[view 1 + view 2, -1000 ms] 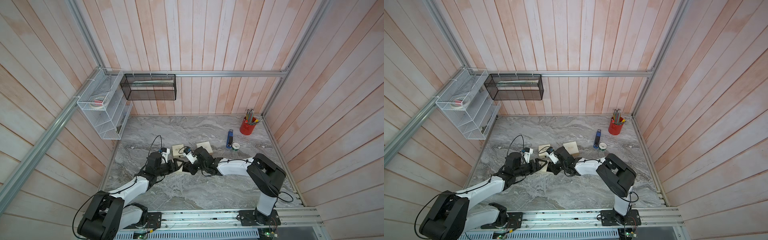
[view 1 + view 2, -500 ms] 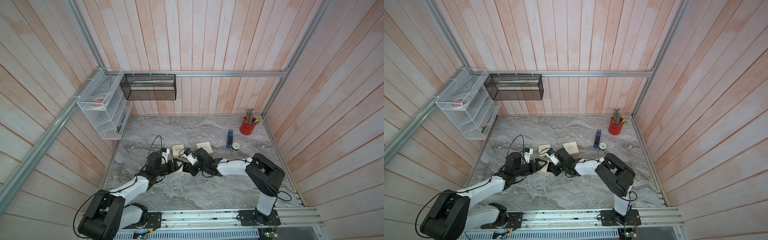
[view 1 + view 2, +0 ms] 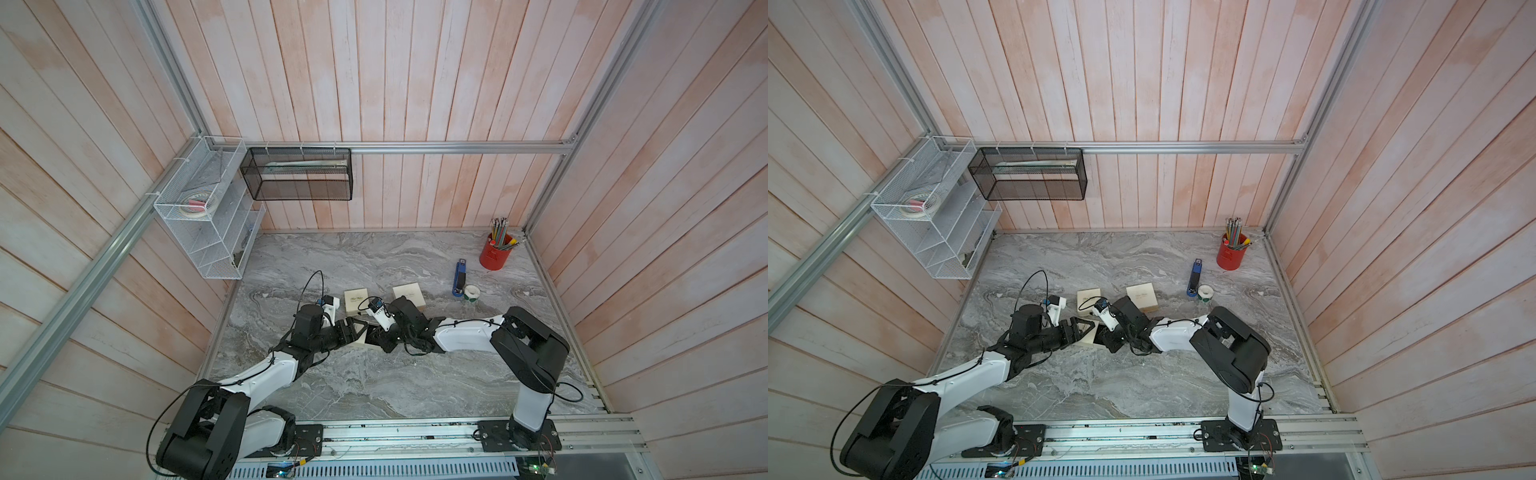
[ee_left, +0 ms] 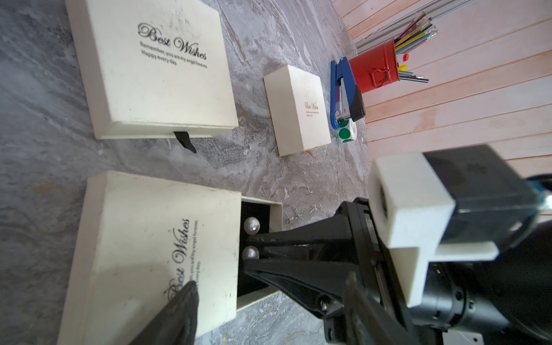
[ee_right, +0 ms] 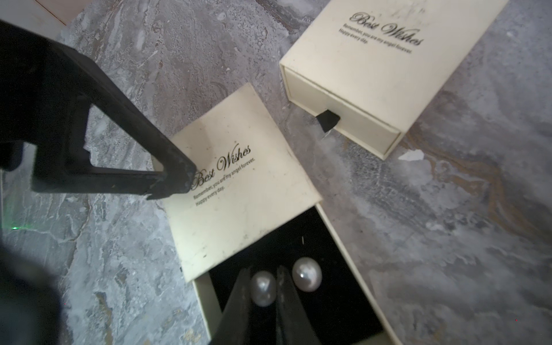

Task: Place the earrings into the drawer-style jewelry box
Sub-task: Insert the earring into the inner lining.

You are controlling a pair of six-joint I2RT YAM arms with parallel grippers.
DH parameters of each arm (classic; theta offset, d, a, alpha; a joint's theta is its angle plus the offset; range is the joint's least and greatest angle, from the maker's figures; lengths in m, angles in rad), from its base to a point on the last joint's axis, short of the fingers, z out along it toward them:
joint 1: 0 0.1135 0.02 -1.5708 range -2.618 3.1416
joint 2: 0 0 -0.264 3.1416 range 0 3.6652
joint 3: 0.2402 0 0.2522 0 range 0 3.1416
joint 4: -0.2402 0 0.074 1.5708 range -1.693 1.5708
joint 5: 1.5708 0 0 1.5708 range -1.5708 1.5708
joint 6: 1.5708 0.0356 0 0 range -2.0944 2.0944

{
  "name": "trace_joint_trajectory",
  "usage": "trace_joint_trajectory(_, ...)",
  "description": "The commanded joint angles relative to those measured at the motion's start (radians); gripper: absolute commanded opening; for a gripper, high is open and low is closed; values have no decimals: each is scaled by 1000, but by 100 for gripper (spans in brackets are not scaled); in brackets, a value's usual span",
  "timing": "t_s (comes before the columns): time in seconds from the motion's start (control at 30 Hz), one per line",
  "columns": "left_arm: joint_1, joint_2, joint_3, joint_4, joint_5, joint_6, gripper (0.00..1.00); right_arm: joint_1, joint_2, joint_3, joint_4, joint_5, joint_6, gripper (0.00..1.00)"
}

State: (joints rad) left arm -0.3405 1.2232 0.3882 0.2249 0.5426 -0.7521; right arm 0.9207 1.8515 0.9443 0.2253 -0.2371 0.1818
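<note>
Pearl earring [image 5: 263, 289] clamped in right gripper [image 5: 263, 271], clear only from wrist views, left gripper [image 3: 358, 332] spread

Marble table [image 3: 374, 386] bears 3 cream boxes [image 3: 356, 300], stapler [image 3: 459, 282], red pencil cup [image 3: 494, 257], sticker roll [image 3: 471, 293].

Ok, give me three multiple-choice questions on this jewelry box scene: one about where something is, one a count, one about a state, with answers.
1. Where are the two pearl earrings? A, bare marble; B, the open drawer's black lining; C, red cup.
2. How many cream boxes are there? A, one; B, two; C, three.
3. What is the right gripper doing? A, shut on one earring; B, open, empty; C, out of view.

Answers: 1 B, both pearls show against the black lining. 2 C, the left wrist view shows three. 3 A, its fingers close on either side of one pearl.
</note>
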Motion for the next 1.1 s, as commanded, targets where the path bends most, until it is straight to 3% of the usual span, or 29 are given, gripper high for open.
trace_joint_trajectory(0.0,4,20,34,4,3,23,77,6,8,-17,-59,-2,-2,0)
trace_joint_trajectory(1.07,4,-8,-4,44,-2,2,77,6,-34,22,1,-40,8,0)
